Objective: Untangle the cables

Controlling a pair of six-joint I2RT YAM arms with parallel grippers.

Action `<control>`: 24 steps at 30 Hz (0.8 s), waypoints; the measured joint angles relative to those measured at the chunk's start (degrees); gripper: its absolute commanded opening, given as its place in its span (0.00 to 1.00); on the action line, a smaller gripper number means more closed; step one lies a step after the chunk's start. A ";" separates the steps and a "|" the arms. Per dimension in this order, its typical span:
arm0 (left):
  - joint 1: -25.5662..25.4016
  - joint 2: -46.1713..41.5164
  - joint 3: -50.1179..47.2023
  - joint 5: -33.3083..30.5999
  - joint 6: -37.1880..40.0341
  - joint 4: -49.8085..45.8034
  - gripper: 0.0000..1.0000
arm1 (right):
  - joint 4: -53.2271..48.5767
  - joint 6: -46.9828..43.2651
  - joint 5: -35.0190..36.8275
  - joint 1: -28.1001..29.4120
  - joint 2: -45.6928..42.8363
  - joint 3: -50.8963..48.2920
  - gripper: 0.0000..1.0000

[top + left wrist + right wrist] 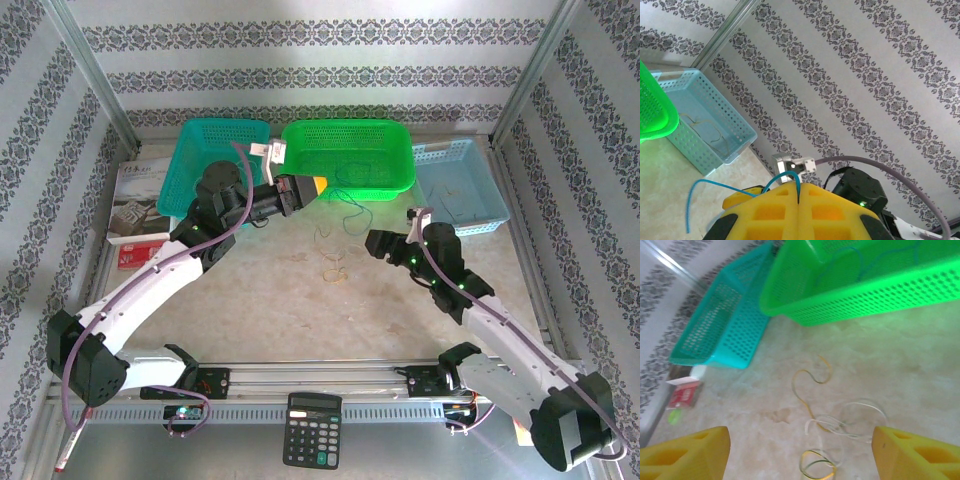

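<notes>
1. The counter [290,320] is seen from above, pale and mottled, with the two arms bolted at its 6 o'clock edge.
2. Three baskets are lined up along the far edge: a teal basket [190,150] at 11 o'clock, a green basket [398,172] at 12 o'clock and a light blue basket [497,213] at 1 o'clock. A few thin wires are seen lying inside the light blue one.
3. A white box [135,200] is placed at the 9 o'clock edge, partly under the teal basket.
4. A calculator [312,428] is set at 6 o'clock, in front of the rail between the arm bases.
5. The left tool [312,187] is held at the green basket's near left corner. In the left wrist view its yellow fingers are pressed fully together, and a blue cable [715,184] is pinched between them, arching out of the seam and hanging down at 9 o'clock.
6. The right tool [372,240] is held low at about 2 o'clock from the counter's centre. Its jaws are spread wide, and nothing is gripped between them.
7. The loose cables [333,262] are left on the counter just off centre toward 12 o'clock, in front of the green basket. From the right wrist, a yellow strand [810,382] and whitish loops [860,412] are seen lying flat beyond the open fingers.
</notes>
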 measured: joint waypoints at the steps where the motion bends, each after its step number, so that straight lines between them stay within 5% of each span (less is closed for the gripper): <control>1: 0.00 0.00 0.00 0.02 0.09 -0.17 0.00 | -0.59 0.00 0.24 -0.50 0.66 0.00 0.74; 19: 0.00 0.98 0.28 0.33 2.84 -2.89 0.00 | -3.67 -2.12 0.07 -2.08 -8.94 4.50 0.76; 24: 0.00 2.03 0.28 0.76 2.84 -2.89 0.00 | -3.17 -5.51 -0.44 3.21 -6.05 10.19 0.77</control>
